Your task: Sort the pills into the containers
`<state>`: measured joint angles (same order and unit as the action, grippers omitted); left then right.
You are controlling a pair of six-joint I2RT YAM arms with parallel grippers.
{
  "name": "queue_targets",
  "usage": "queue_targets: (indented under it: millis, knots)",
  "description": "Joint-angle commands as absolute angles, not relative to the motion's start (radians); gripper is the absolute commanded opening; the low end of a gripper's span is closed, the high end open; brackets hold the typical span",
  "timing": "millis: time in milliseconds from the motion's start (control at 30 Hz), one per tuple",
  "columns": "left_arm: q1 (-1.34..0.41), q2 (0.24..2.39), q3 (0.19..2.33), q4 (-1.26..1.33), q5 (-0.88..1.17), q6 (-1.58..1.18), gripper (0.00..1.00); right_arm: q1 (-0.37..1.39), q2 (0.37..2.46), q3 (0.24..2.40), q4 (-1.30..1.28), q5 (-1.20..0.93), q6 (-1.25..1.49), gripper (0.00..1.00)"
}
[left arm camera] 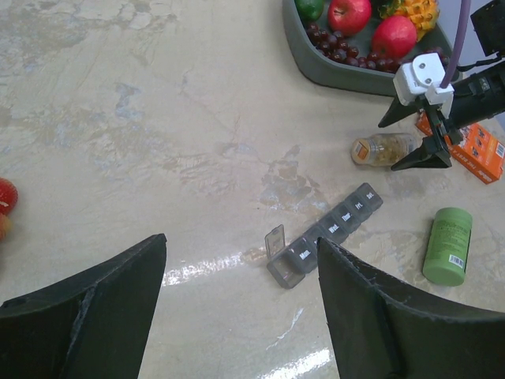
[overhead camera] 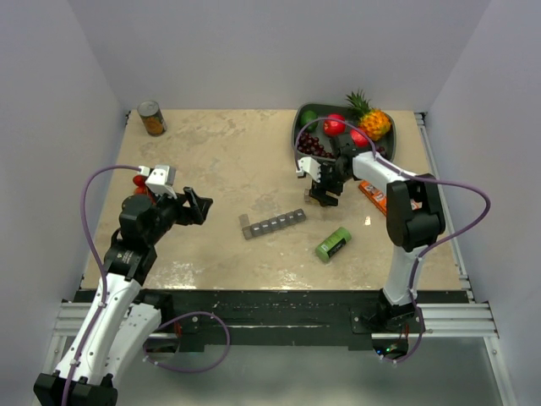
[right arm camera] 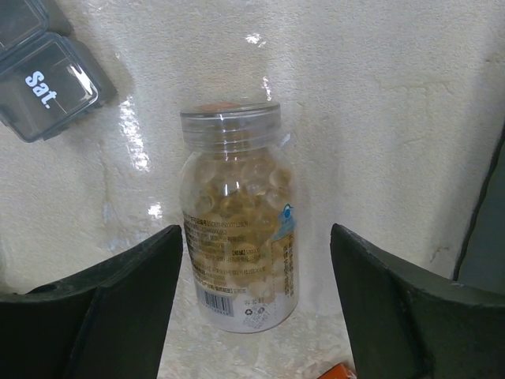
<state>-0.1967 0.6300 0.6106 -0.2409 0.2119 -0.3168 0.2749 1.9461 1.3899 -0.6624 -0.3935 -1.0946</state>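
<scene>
The pills (right arm camera: 233, 199) are yellowish beads packed inside a clear capped bottle (right arm camera: 237, 268) that lies on its side on the table. My right gripper (right arm camera: 256, 237) is open and straddles the bottle's lower half, with a gap on each side. From the left wrist view, the bottle (left arm camera: 384, 149) lies just left of those fingers (left arm camera: 426, 154). The containers (overhead camera: 273, 223) form a grey strip of day-marked compartments (left arm camera: 339, 221); its left end lid (left arm camera: 274, 240) stands up. My left gripper (left arm camera: 241, 245) hovers open and empty, left of the strip (overhead camera: 200, 207).
A dark fruit tray (overhead camera: 301, 127) with grapes, apples and a pineapple stands at the back right. A green bottle (overhead camera: 333, 244) lies right of the strip, an orange box (overhead camera: 372, 196) beside the right arm. A can (overhead camera: 152, 118) stands back left; red fruit (overhead camera: 139, 181) lies by the left arm.
</scene>
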Motion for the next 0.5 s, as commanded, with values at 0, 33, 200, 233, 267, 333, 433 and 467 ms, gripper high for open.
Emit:
queue_targets:
  millis: [0,33,200,233,267,333,433,467]
  knots:
    - [-0.190,0.629,0.611,-0.192,0.222,-0.291,0.81,0.279,1.968,1.391,-0.669,-0.440,-1.111,0.76]
    - [-0.190,0.630,0.611,-0.192,0.221,-0.291,0.81,0.281,1.971,1.391,-0.669,-0.440,-1.111,0.75]
    - [-0.190,0.630,0.611,-0.192,0.224,-0.291,0.81,0.284,1.985,1.390,-0.667,-0.434,-1.100,0.68]
    - [-0.190,0.630,0.611,-0.193,0.224,-0.291,0.81,0.284,1.986,1.388,-0.669,-0.433,-1.098,0.66]
    - [-0.190,0.630,0.611,-0.192,0.224,-0.291,0.81,0.284,1.987,1.385,-0.666,-0.433,-1.094,0.65]
    - [-0.190,0.632,0.611,-0.192,0.224,-0.291,0.81,0.282,1.985,1.381,-0.664,-0.433,-1.092,0.60]
    - [-0.190,0.634,0.611,-0.192,0.225,-0.291,0.81,0.284,1.982,1.371,-0.660,-0.433,-1.085,0.51]
    - [-0.190,0.632,0.611,-0.192,0.225,-0.291,0.81,0.282,1.983,1.370,-0.657,-0.433,-1.075,0.47]
